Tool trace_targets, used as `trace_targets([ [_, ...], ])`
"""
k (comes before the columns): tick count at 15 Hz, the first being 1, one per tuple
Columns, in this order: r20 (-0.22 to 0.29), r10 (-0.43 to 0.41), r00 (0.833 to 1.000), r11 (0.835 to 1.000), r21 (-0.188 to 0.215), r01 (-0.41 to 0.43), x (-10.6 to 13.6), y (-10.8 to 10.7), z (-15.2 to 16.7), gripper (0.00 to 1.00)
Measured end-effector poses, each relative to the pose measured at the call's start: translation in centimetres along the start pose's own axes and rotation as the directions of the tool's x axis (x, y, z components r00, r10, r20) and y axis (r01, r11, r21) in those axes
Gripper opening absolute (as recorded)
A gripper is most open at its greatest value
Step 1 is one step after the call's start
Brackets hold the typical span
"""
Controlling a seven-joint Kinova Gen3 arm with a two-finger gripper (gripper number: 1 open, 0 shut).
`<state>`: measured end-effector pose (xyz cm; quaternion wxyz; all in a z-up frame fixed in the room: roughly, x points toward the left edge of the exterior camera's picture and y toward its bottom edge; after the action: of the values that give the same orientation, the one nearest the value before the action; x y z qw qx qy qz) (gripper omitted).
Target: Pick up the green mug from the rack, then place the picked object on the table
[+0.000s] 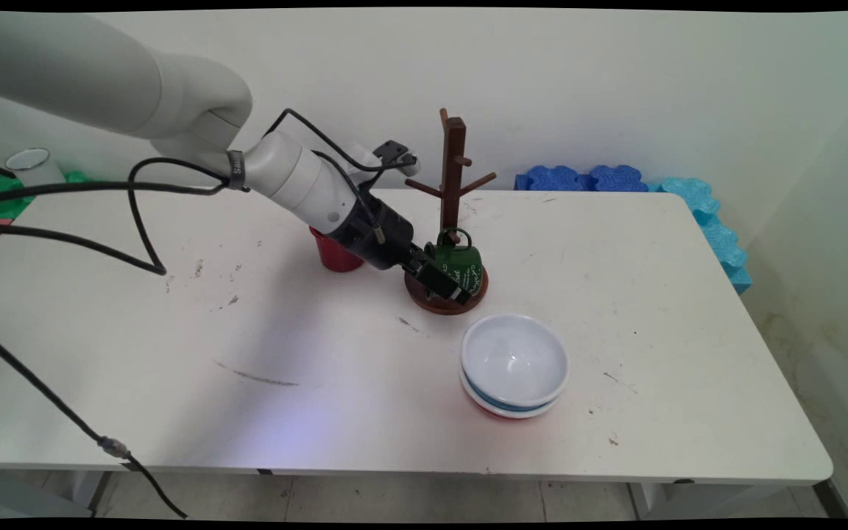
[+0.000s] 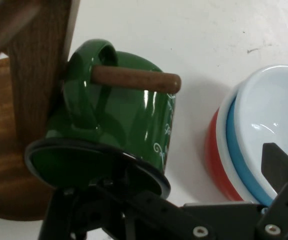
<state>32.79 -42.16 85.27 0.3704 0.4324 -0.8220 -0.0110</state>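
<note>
The glossy green mug hangs by its handle on the wooden mug tree's lowest peg, tilted, at the base's six o'clock.

White table carrying a wooden mug tree near its centre, a red cup sitting at the tree's nine o'clock, stacked bowls resting at its five o'clock, scuff marks showing.

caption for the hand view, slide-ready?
Green mug hangs by its handle on a peg of the wooden mug tree, hand close; stacked bowls alongside.
</note>
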Motion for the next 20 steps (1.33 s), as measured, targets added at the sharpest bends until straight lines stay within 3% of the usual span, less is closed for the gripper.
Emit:
trace_targets([
  [8,-0.007,-0.041,0.999,0.999,-0.001,0.041,-0.17,-0.31,0.67,1.00],
  [9,-0.008,-0.045,0.999,0.999,-0.002,0.045,-0.17,-0.34,0.70,0.00],
  [20,-0.019,-0.064,0.998,0.998,-0.004,0.064,-0.12,-0.53,0.36,0.00],
])
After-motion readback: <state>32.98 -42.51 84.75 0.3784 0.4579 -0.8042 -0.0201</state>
